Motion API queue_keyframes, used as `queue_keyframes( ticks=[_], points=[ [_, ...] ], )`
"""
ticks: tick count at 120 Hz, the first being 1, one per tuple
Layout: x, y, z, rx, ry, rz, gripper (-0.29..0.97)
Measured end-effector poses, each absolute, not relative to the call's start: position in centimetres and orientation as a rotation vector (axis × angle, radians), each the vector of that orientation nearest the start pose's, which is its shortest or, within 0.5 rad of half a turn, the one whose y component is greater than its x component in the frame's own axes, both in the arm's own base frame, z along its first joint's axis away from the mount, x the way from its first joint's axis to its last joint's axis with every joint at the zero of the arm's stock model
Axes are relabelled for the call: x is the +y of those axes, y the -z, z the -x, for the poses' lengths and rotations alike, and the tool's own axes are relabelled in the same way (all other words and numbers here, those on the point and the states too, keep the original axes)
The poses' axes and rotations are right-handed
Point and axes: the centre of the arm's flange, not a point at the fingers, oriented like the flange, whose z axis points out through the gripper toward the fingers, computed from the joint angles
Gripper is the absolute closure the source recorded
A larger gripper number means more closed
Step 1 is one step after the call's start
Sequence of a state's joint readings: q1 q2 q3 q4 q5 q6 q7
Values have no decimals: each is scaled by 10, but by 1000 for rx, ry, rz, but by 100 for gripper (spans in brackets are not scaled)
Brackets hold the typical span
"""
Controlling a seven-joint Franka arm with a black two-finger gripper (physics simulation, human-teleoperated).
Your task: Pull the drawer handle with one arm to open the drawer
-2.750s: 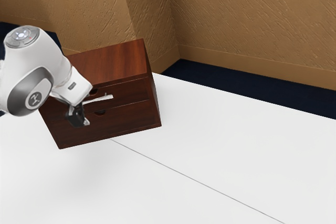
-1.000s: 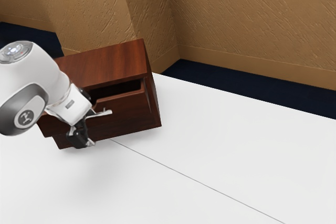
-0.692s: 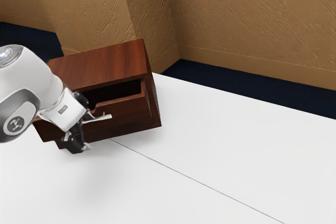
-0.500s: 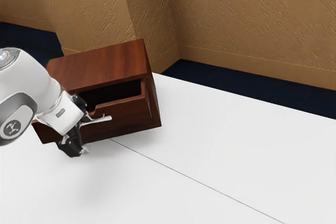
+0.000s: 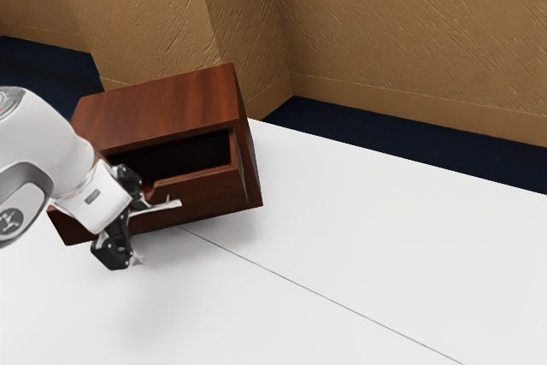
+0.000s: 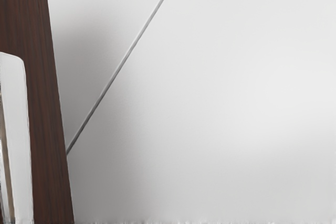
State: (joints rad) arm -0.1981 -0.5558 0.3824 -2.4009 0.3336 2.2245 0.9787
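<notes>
A dark wooden cabinet [image 5: 162, 108] stands at the back of the white table [image 5: 359, 245], toward the exterior view's left. Its drawer [image 5: 205, 192] is pulled partway out, and a dark gap shows behind the drawer front. A silver bar handle [image 5: 162, 206] runs across that front. My gripper [image 5: 117, 250] reaches down from the hand over the handle's left end and is open around it, with one black finger at the bar's upper side and the other well below it. In the wrist view the brown drawer front [image 6: 42, 103] and the pale handle [image 6: 13, 140] lie close beside my hand.
A thin seam [image 5: 316, 297] crosses the table diagonally, also seen as the seam [image 6: 121, 66] in the wrist view. Tan textured walls [image 5: 402, 14] and a dark floor strip [image 5: 410, 138] lie behind the table. Bare tabletop stretches toward the exterior view's right.
My hand has drawn back toward the exterior view's lower left with the handle between its open fingers. The drawer went from shut to partway open, and the gap behind its front keeps widening.
</notes>
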Motion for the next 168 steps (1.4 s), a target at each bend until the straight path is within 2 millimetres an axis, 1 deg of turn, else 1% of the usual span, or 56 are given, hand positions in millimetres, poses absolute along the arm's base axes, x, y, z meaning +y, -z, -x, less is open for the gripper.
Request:
queue_keyframes(
  ticks=[6, 29, 47, 73, 95, 124, 168],
  points=[
    [106, -534, -411, 1328, 356, 2523, 0],
    [102, -534, -400, 1344, 356, 2530, 2],
    [100, -535, -395, 1352, 357, 2533, 2],
    [100, -537, -392, 1350, 349, 2531, 4],
    [101, -539, -391, 1344, 340, 2532, 3],
    [104, -546, -390, 1331, 346, 2519, 1],
    [103, -552, -387, 1322, 365, 2520, 0]
  ],
)
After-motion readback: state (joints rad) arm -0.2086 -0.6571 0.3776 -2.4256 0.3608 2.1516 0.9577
